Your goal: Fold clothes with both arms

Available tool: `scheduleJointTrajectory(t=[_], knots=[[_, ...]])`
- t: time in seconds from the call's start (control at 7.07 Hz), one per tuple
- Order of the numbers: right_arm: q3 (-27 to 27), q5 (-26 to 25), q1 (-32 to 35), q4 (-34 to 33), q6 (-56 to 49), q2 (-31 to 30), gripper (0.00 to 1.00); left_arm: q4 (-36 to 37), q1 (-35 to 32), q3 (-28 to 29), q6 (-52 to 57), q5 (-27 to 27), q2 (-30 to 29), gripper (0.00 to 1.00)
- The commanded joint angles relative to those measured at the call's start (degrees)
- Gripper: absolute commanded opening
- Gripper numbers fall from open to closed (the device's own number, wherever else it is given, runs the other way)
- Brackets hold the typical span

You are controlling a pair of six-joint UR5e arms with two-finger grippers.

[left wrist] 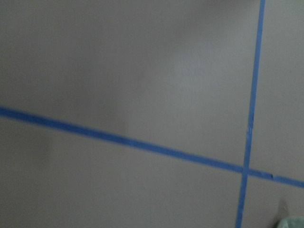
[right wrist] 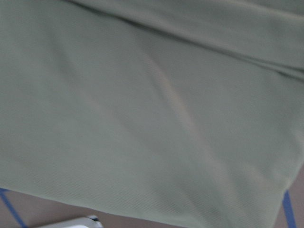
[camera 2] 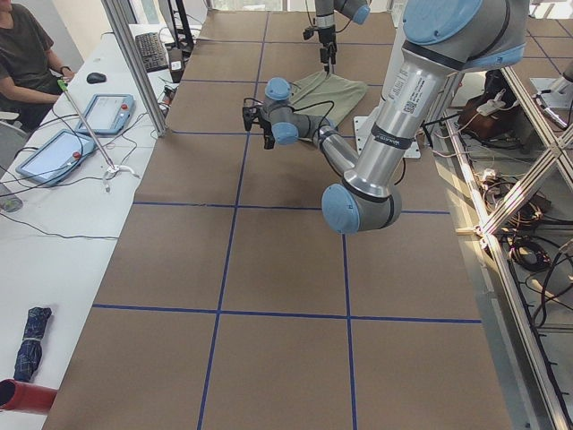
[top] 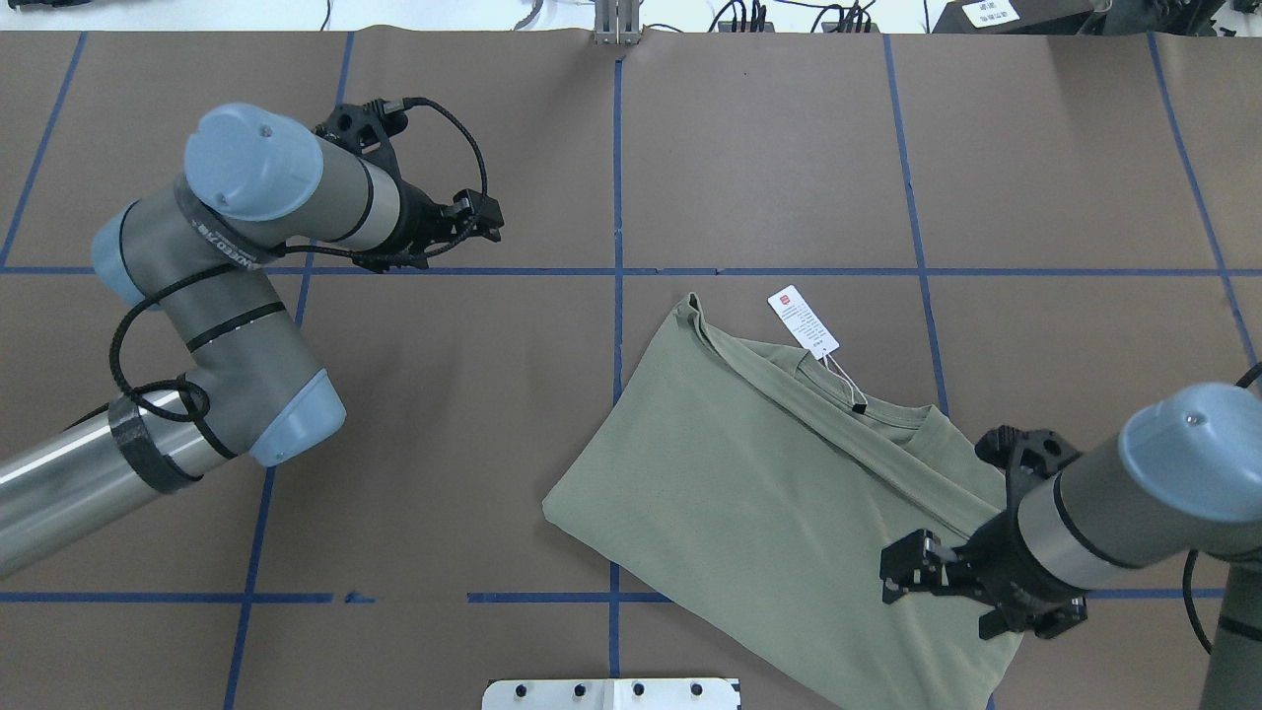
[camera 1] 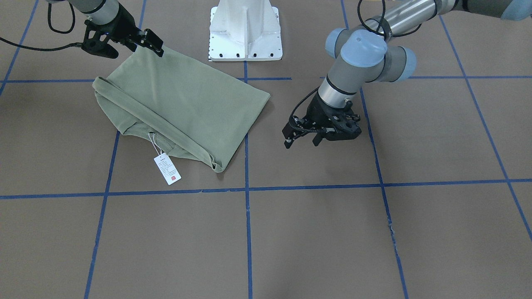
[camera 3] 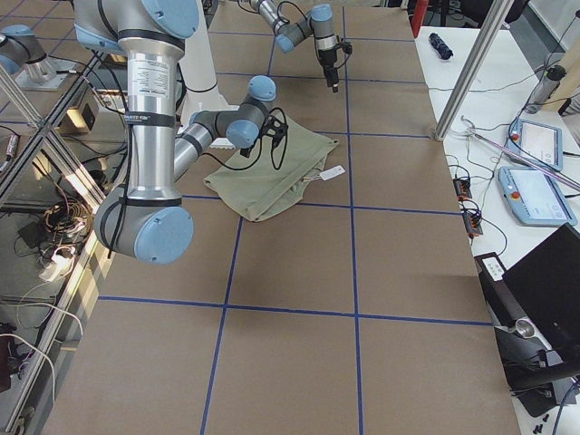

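Fingers (camera 1: pixel 289 137) of the left gripper (camera 1: pixel 302 140) stand wide with nothing between them, low over bare table (top: pixel 444 414). Seen from overhead they are at the shirt's (top: pixel 749 473) 10 o'clock, well apart from it, and the left arm (top: pixel 227 325) is bent sharply at the elbow. The shirt lies part-folded, tag (top: pixel 804 320) at its 12 o'clock edge. Over its 4 o'clock corner sits the right gripper (top: pixel 905 572), wrist level, pointing to 9 o'clock; it is open and pinches no cloth. Another fold looks due, and for that the left gripper must first cross to a free corner.
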Motion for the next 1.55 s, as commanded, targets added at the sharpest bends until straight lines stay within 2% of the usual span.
scheduleJointTrajectory(t=[0.0, 0.14, 0.28, 0.71, 0.85, 0.99, 1.13, 1.27, 1.41], knots=[[-1.5, 0.2, 9.0, 0.0, -3.6, 4.2, 1.00, 0.0, 11.6, -2.6, -15.4, 2.5, 0.4, 1.00], [-3.3, -0.2, 10.5, 0.0, -3.6, 5.2, 1.00, 0.0, 15.7, -2.6, -17.5, 5.8, 0.3, 1.00], [-4.1, -0.4, 10.7, 0.0, -3.5, 5.8, 1.00, 0.2, 18.1, -2.5, -17.8, 6.6, 0.4, 0.99], [-4.0, -0.5, 10.7, 0.0, -3.4, 6.0, 1.00, 0.7, 17.9, -1.7, -17.7, 6.8, 0.4, 0.93], [-4.0, -0.5, 10.7, 0.0, -3.4, 6.0, 1.00, 0.7, 17.8, -1.6, -17.7, 6.8, 0.3, 0.82], [-4.0, -0.5, 10.7, 0.0, -3.4, 6.0, 1.00, 0.7, 17.6, -1.6, -17.7, 6.8, 0.3, 0.59], [-4.1, -0.5, 10.8, 0.0, -3.4, 6.0, 1.00, 0.7, 17.6, -1.6, -17.3, 6.8, 0.4, 0.21], [-4.1, -0.5, 10.8, 0.0, -3.4, 6.0, 1.00, 0.7, 17.6, -1.6, -17.1, 6.8, 0.5, 0.00], [-4.1, -0.6, 10.8, 0.0, -3.5, 6.0, 1.00, 0.7, 16.6, -1.8, -16.9, 6.7, 0.5, 0.00]])
